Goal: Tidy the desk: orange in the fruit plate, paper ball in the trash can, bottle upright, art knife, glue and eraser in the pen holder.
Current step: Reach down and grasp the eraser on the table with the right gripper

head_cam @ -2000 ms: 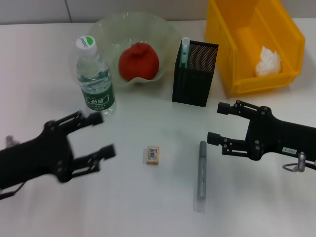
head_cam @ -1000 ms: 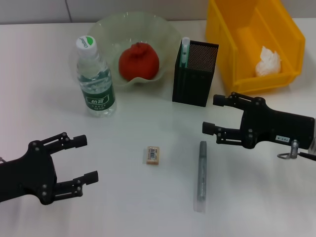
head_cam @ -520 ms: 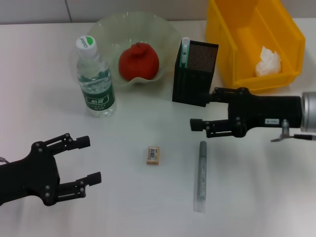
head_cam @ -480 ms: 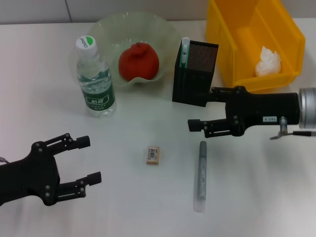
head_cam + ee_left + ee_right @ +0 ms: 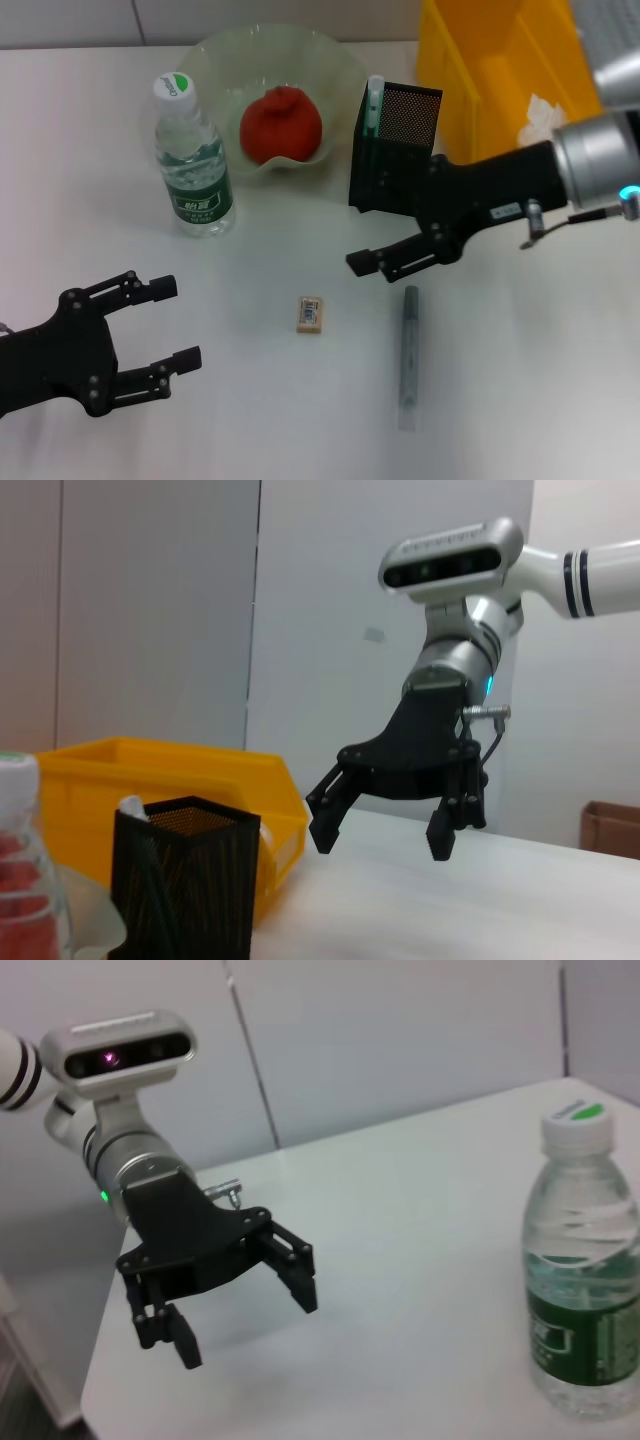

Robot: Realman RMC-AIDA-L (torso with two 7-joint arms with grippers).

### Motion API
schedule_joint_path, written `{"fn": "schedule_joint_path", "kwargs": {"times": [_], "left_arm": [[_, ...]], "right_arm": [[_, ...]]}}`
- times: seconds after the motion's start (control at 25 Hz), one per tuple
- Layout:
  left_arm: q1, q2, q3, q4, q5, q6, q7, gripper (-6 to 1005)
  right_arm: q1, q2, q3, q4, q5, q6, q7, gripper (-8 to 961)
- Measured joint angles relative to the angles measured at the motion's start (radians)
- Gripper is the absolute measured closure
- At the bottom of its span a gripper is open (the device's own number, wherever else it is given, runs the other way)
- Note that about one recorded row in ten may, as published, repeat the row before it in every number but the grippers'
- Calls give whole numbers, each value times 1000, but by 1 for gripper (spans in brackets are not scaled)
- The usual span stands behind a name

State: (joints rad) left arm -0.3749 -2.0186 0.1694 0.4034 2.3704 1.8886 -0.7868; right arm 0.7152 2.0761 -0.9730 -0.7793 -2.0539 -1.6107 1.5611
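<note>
The orange [image 5: 281, 124] lies in the fruit plate [image 5: 215, 50]. Left of it the bottle [image 5: 192, 160] stands upright. A white-and-green glue stick [image 5: 374, 105] pokes out of the pen holder [image 5: 395, 150]. In the trash can [image 5: 480, 90] lies the paper ball [image 5: 545, 115]. The eraser [image 5: 310, 313] and the grey art knife [image 5: 408, 355] lie on the table. My right gripper [image 5: 392, 222] is open, just in front of the pen holder and above the knife's far end. My left gripper [image 5: 175, 322] is open at the near left, holding nothing.
The left wrist view shows the right gripper [image 5: 380, 840] open beside the pen holder [image 5: 185, 880] and the trash can [image 5: 200, 770]. In the right wrist view the left gripper [image 5: 245, 1325] hangs over bare table, with the bottle [image 5: 585, 1300] well apart from it.
My right gripper has swung left from in front of the trash can to the pen holder's front, tilting down toward the knife. The left gripper drew back from the bottle, then stayed.
</note>
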Motion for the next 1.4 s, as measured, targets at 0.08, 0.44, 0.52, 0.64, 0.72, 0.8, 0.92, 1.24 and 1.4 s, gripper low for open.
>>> {"fn": "schedule_joint_path", "kwargs": {"times": [0.08, 0.44, 0.52, 0.64, 0.72, 0.8, 0.92, 1.24, 1.4], "left_arm": [[3, 0, -2, 0, 0, -5, 0, 198], [16, 0, -3, 0, -1, -22, 0, 198], [18, 1, -1, 0, -1, -23, 0, 198], [21, 4, 1, 0, 1, -26, 0, 198], [24, 6, 1, 0, 1, -30, 0, 198], [29, 8, 0, 0, 0, -30, 0, 198], [30, 7, -1, 0, 0, -30, 0, 198], [30, 4, -3, 0, -1, -26, 0, 198], [30, 3, -3, 0, -1, -25, 0, 198]], "right_arm": [[32, 2, -32, -19, -19, 4, 42, 174], [161, 3, -215, -76, -100, 59, 244, 174], [187, 3, -255, -78, -106, 61, 270, 174], [221, 6, -320, -80, -113, 75, 299, 175], [235, 8, -363, -80, -115, 95, 318, 175], [250, 9, -419, -80, -115, 123, 342, 175], [257, 10, -445, -81, -115, 133, 357, 175], [260, 12, -457, -84, -115, 137, 363, 176], [260, 12, -489, -76, -115, 156, 364, 176]]}}
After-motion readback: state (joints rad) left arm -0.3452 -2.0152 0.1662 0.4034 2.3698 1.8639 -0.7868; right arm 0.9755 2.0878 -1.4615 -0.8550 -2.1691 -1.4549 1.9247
